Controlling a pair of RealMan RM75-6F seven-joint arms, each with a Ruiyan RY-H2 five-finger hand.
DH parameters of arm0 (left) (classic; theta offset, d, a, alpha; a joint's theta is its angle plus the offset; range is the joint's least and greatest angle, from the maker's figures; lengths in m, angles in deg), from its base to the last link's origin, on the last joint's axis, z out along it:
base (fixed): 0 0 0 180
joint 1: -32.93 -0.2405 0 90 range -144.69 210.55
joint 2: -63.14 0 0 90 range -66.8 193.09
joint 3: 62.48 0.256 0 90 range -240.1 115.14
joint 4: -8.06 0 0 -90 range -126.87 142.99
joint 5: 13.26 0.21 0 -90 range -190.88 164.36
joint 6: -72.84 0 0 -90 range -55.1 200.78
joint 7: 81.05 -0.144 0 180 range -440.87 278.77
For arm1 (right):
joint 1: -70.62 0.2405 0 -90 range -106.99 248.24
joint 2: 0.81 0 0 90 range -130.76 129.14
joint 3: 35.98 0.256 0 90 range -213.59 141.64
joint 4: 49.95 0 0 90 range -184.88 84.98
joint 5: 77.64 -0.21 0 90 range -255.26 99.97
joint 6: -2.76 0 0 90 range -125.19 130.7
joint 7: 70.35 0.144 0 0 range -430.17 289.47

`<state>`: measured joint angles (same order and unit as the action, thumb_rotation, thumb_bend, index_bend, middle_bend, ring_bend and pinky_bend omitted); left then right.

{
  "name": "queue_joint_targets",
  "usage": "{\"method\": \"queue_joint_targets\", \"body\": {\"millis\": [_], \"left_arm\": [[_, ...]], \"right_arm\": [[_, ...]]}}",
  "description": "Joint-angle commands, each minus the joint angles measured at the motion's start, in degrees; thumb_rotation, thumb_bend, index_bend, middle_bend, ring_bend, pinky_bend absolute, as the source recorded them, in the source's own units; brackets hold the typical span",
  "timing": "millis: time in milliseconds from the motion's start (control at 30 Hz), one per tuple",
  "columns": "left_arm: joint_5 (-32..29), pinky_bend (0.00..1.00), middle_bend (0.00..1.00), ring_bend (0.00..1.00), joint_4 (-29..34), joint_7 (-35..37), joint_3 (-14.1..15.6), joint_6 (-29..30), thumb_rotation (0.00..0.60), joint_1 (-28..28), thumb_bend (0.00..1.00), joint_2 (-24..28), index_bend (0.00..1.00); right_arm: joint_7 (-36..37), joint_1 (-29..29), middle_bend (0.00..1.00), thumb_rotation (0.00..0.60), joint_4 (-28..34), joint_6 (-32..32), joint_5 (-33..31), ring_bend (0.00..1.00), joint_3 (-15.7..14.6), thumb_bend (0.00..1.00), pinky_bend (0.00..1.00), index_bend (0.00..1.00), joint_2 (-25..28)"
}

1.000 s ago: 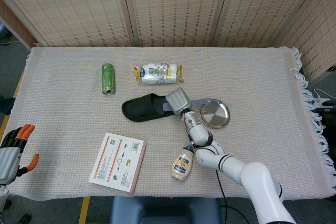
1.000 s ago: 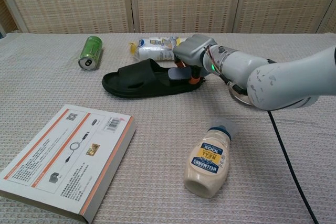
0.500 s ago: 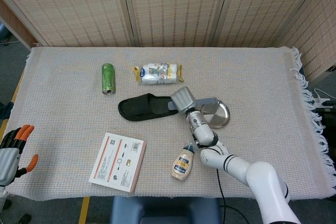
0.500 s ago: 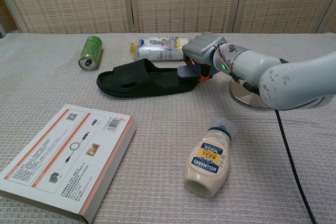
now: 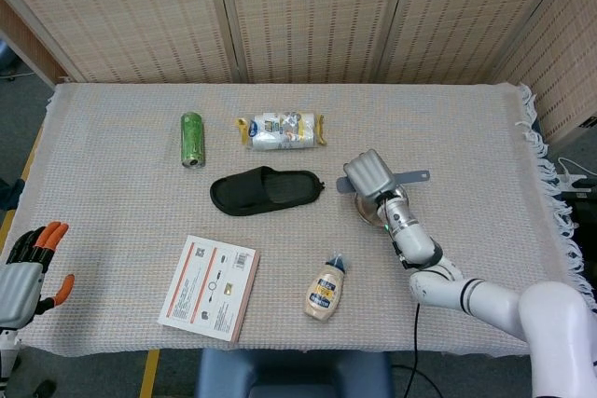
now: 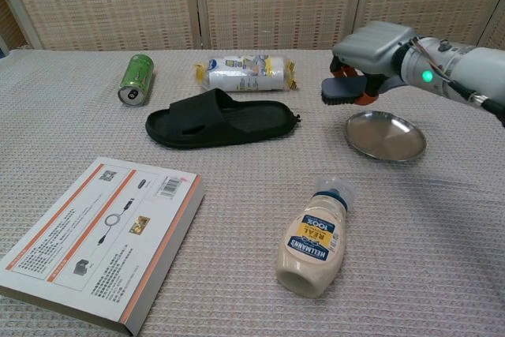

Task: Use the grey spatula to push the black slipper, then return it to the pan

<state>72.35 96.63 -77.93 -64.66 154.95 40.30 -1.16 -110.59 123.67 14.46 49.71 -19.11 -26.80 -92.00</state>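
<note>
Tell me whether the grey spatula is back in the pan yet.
Not yet. The right hand holds the grey spatula in the air above the round metal pan, which lies empty on the table.

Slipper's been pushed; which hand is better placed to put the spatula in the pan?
The right hand: it holds the grey spatula just above the pan. The left hand hovers at the table's near-left edge, holding nothing.

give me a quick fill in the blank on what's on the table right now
1. The right hand holds the grey ____ above the pan.
2. The black slipper lies between the green can and the ____.
3. The mayonnaise bottle lies on its ____.

Missing words: spatula; pan; side
</note>
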Motion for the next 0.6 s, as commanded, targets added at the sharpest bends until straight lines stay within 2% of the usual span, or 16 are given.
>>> {"method": "queue_joint_targets", "body": {"millis": [33, 167, 300, 533, 600], "left_arm": [[0.3, 0.07, 0.0, 0.0, 0.1, -0.2, 0.0, 0.0, 0.6, 0.2, 0.43, -0.2, 0.0], [0.9, 0.07, 0.0, 0.0, 0.1, -0.7, 0.3, -0.4, 0.6, 0.5, 0.44, -0.5, 0.0], [0.5, 0.07, 0.0, 0.0, 0.4, -0.9, 0.5, -1.3, 0.6, 0.7, 0.44, -0.3, 0.0], [0.0, 0.07, 0.0, 0.0, 0.5, -1.1, 0.4, -1.3, 0.6, 0.7, 0.43, -0.4, 0.0], [-0.2, 0.07, 0.0, 0.0, 0.6, -1.2, 0.4, -1.5, 0.6, 0.7, 0.43, -0.4, 0.0]], "right_arm": [[-1.6, -3.4, 0.63, 0.6, 1.9, 2.2, -0.5, 0.53, -3.0, 0.46, 0.57, 0.83, 1.6], [0.9, -5.7, 0.63, 0.6, -0.9, 2.4, -0.1, 0.53, -4.6, 0.46, 0.57, 0.83, 0.1], [3.9, -6.6, 0.63, 0.6, -4.1, 0.5, -0.6, 0.53, -4.7, 0.46, 0.57, 0.79, -1.0], [7.8, -5.5, 0.63, 0.6, -8.6, -2.9, -0.3, 0.53, -3.1, 0.46, 0.57, 0.73, -3.4], [7.9, -5.1, 0.62, 0.6, -9.5, -3.7, -0.4, 0.51, -2.9, 0.46, 0.57, 0.66, -3.9]]}}
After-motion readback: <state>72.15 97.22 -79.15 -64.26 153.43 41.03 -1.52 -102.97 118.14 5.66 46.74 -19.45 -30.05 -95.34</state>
